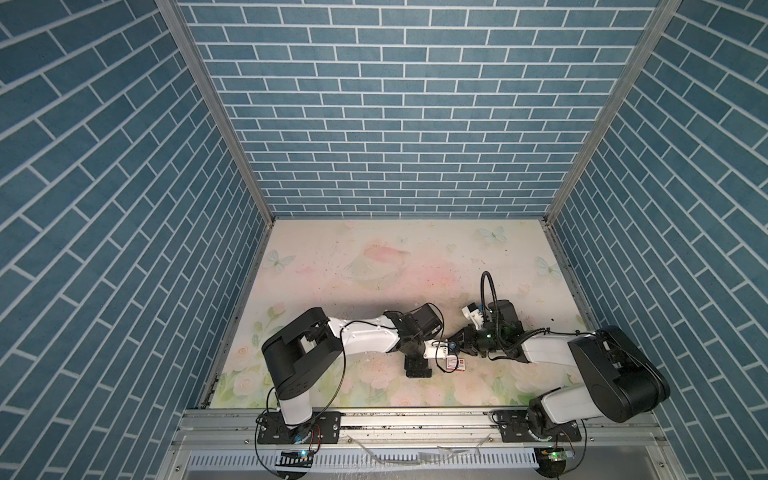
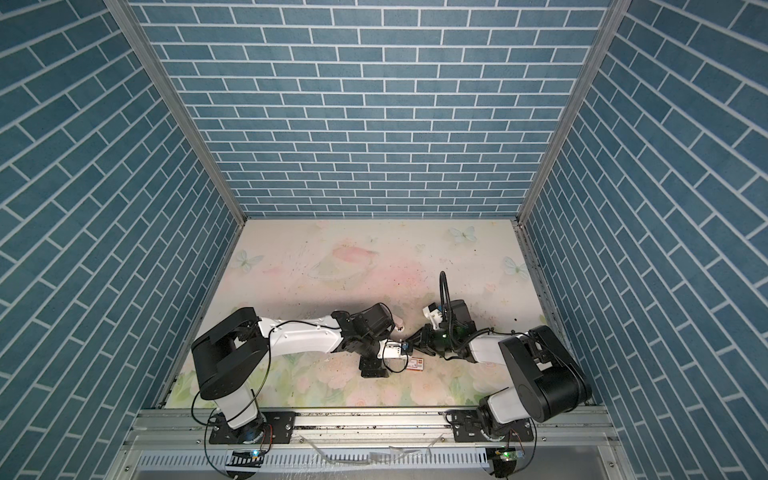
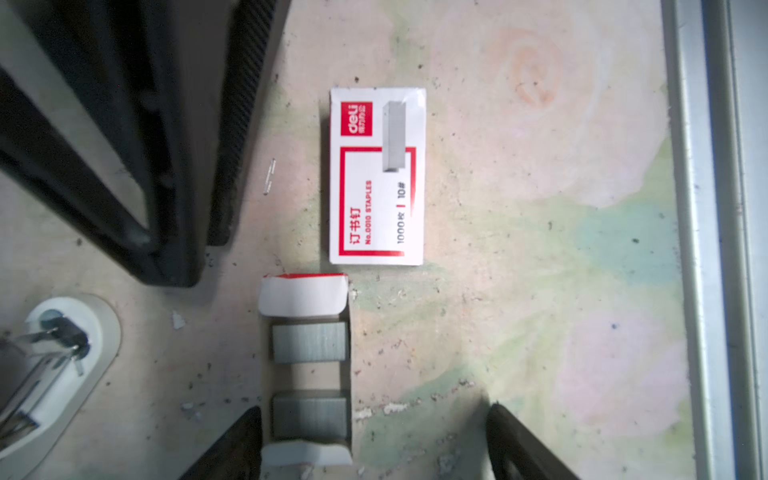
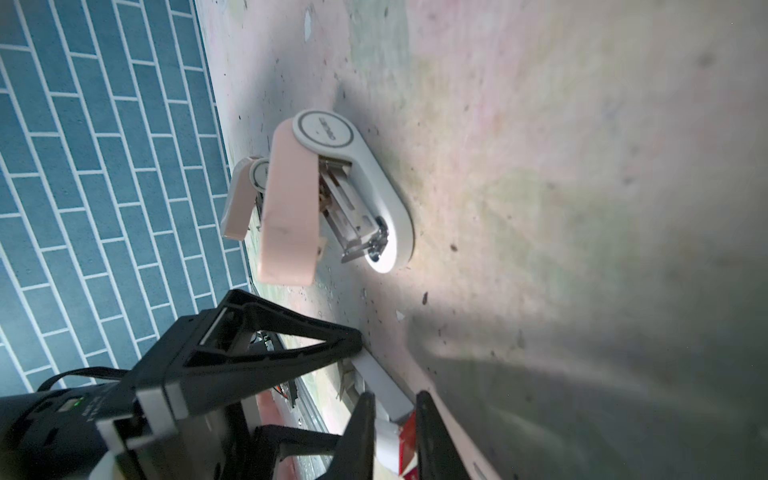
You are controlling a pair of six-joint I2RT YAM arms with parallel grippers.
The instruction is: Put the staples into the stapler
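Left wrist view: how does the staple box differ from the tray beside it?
The box shows only its printed red-and-white face; the tray lies open, showing two grey staple blocks. The box bears lettering; the tray's flap is blank. Both lie flat on the table.

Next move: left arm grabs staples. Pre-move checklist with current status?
1. Staples exposed in the pulled-out tray: ok.
2. Box clear of the tray: ok.
3. Left end effector open over the staples: ok.
4. Staples centred between its fingers: not ok, they sit near one finger.
5. Stapler lid raised, channel exposed: ok.
6. Right end effector holding the tray: not ok.
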